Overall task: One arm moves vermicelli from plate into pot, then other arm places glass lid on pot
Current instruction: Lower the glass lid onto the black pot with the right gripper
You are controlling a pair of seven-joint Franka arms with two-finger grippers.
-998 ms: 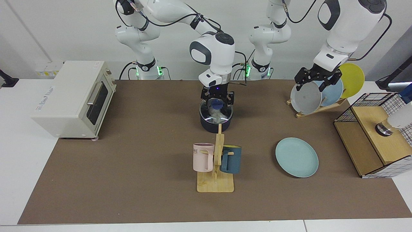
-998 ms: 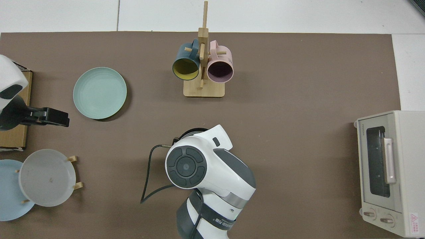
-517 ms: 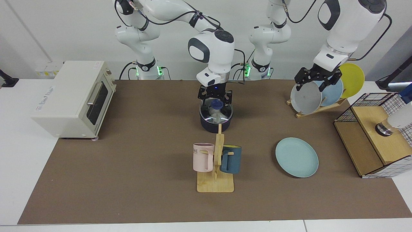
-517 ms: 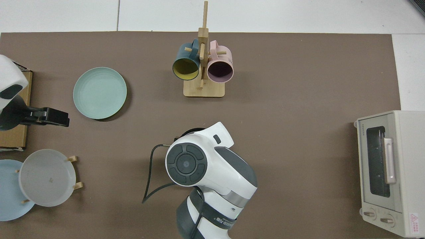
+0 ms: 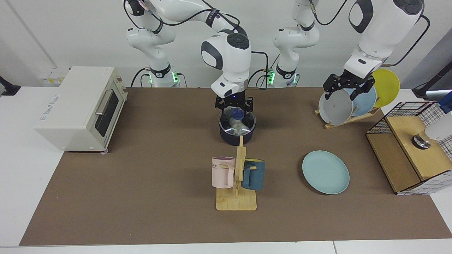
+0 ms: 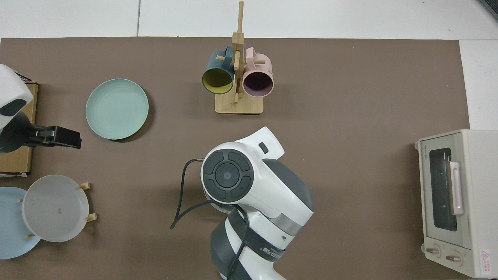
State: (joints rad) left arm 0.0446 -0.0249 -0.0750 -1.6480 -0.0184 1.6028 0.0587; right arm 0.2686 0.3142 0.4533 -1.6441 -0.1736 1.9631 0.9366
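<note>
Both views differ: facing shows glass lid (image 5: 237, 121) on pot (image 5: 236, 135), right gripper (image 5: 234, 106) fingers spread, top hides it.

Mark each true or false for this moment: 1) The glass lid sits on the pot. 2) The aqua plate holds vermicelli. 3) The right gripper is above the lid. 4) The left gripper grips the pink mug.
1) The glass lid sits on the pot: true.
2) False: the plate is bare; the vermicelli shows through the lid.
3) The right gripper is just above the lid: true.
4) False: the left gripper waits by the plate rack.
</note>
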